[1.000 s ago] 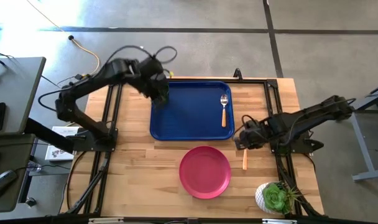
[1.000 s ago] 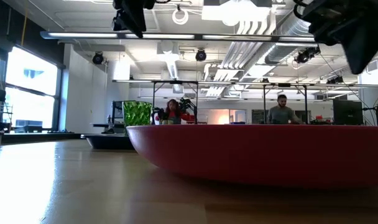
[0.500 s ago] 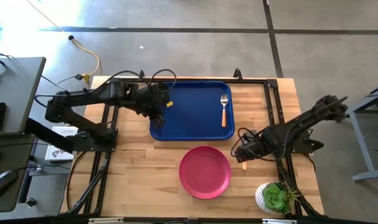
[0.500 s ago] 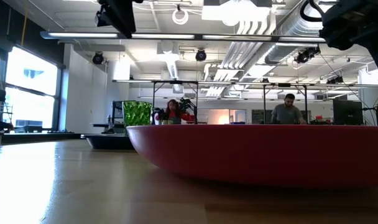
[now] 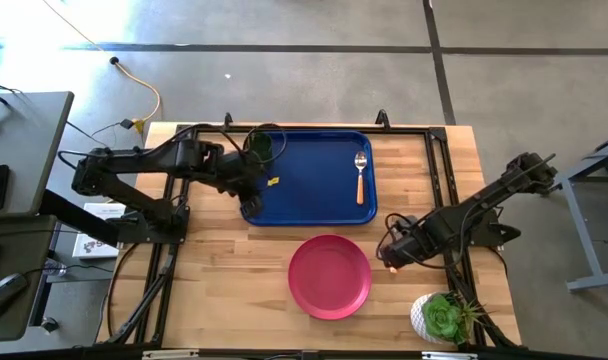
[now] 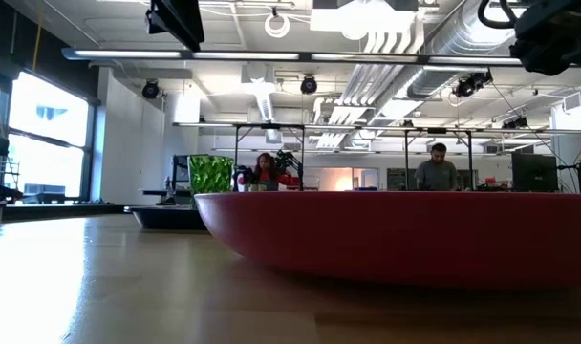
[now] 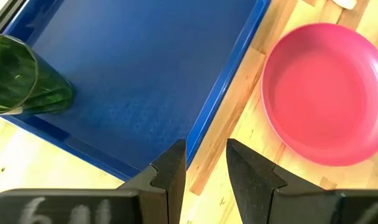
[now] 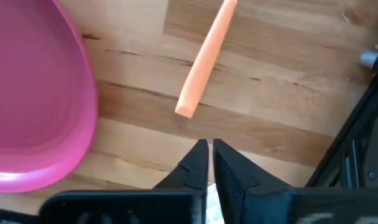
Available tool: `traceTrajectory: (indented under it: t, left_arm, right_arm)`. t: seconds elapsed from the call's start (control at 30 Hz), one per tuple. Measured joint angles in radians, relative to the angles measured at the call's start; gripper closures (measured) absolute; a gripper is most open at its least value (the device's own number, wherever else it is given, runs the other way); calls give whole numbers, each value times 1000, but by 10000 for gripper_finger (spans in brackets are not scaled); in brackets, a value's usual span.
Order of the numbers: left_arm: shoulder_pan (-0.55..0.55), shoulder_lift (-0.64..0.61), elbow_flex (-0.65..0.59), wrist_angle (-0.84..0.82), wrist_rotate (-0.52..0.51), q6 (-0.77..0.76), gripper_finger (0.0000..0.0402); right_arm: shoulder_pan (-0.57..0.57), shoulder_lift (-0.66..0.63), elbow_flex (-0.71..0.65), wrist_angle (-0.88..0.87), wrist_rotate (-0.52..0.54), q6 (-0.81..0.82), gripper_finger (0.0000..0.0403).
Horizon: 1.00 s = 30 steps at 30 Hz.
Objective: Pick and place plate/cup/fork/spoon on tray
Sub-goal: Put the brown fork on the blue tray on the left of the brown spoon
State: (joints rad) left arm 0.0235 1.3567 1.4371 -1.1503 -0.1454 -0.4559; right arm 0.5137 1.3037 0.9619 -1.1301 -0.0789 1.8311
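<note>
My right gripper (image 8: 207,149), fingers nearly together and empty, hung just short of the fork (image 8: 205,60), at the plate's (image 5: 329,276) three o'clock, ready for grasping.

I count one blue tray (image 5: 309,180), one pink plate (image 5: 329,276), one green cup (image 5: 261,146), one spoon (image 5: 360,176) and one fork (image 8: 205,57), but only its orange handle shows. One plant (image 5: 442,317). Two people (image 6: 265,171) sit far off.
</note>
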Motion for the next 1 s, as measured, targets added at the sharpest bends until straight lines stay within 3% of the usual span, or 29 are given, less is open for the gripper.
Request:
traceTrajectory:
  t: [0.23, 0.43, 0.7, 1.0]
  left_arm:
    - [-14, 0, 0, 0, 0, 61, 298]
    - [-13, 0, 1, 0, 0, 100, 298]
    - [-13, 0, 1, 0, 0, 122, 298]
    - [-13, 0, 1, -1, 0, 127, 298]
  right_arm:
    - [13, 23, -7, 5, 89, 101, 301]
    - [10, 71, -102, 111, 90, 163, 245]
    - [-42, 80, -203, 241, 109, 190, 234]
    - [-163, 86, -295, 322, 109, 83, 234]
